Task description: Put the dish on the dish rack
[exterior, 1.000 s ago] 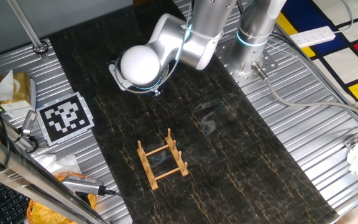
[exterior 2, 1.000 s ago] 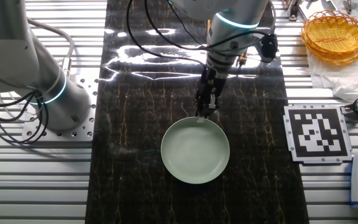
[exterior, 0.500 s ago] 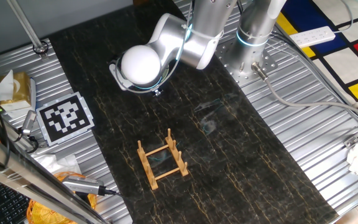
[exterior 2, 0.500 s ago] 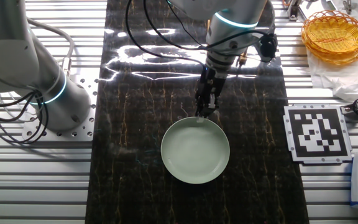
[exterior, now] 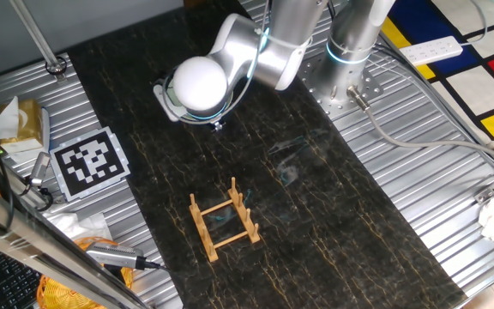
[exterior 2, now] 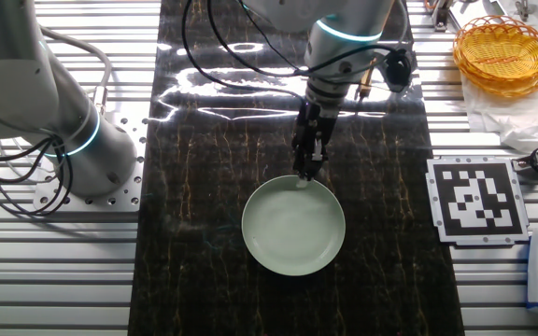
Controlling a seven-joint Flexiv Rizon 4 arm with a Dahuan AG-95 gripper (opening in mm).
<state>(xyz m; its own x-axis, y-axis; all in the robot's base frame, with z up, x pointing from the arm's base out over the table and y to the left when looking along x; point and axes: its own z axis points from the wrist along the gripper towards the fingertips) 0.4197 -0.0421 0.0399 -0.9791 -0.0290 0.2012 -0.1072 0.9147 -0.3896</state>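
Note:
The dish [exterior 2: 293, 227] is a pale mint-green round plate lying flat on the dark table [exterior 2: 204, 261]. My gripper [exterior 2: 304, 177] reaches down onto its far rim, with the fingers close together on the rim. The dish rack [exterior: 224, 219] is a small light-wood rack with upright pegs. It stands empty on the dark table in one fixed view and does not show in the other fixed view. In the view with the rack, the arm's white round joint [exterior: 197, 86] hides the gripper and the dish.
A second arm's base [exterior 2: 82, 140] stands on the metal deck beside the table. A black-and-white marker tag [exterior 2: 477, 199] lies on the other side, and a wicker basket [exterior 2: 502, 51] sits beyond it. A white power strip [exterior: 431, 50] lies on the coloured floor.
The arm has shifted a little, and the gripper has leaned slightly sideways at the dish's rim. The dish and the rack have not moved.

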